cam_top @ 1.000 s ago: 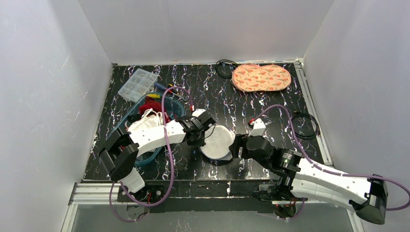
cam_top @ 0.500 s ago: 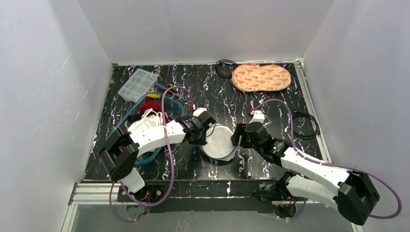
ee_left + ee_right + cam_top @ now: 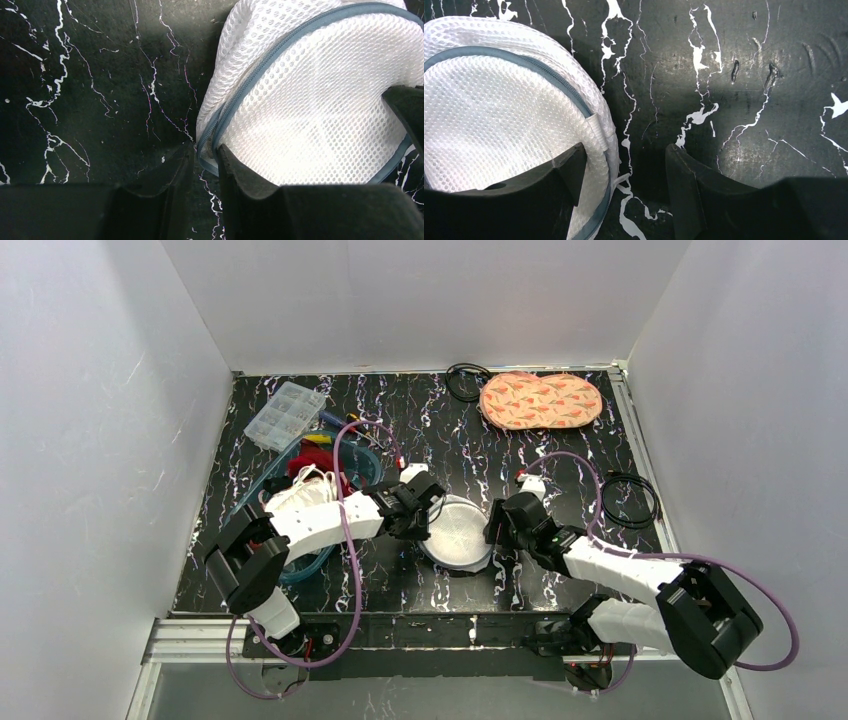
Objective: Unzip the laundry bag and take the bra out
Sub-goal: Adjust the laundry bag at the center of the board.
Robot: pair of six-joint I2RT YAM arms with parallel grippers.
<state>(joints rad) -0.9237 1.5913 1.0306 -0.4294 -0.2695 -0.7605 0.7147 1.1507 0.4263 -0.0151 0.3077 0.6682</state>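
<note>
The laundry bag is a round white mesh drum with blue-grey zipper trim, lying on the black marbled table between my two arms. My left gripper sits at its left rim. In the left wrist view the bag fills the right side, and the left gripper is shut on the trim at the rim. My right gripper is at the bag's right edge. In the right wrist view it stands open astride the bag's rim, one finger on the mesh and one over the table. The bra is hidden.
A pink patterned pad and a black cable coil lie at the back. A clear compartment box sits back left. A blue-rimmed tub holding red and white items stands under the left arm. Another black cable lies at the right edge.
My right arm has swung forward along the bag's right edge and its jaws have narrowed. The bag has tipped from a raised tilt to lying flatter. The left grip is unchanged.
</note>
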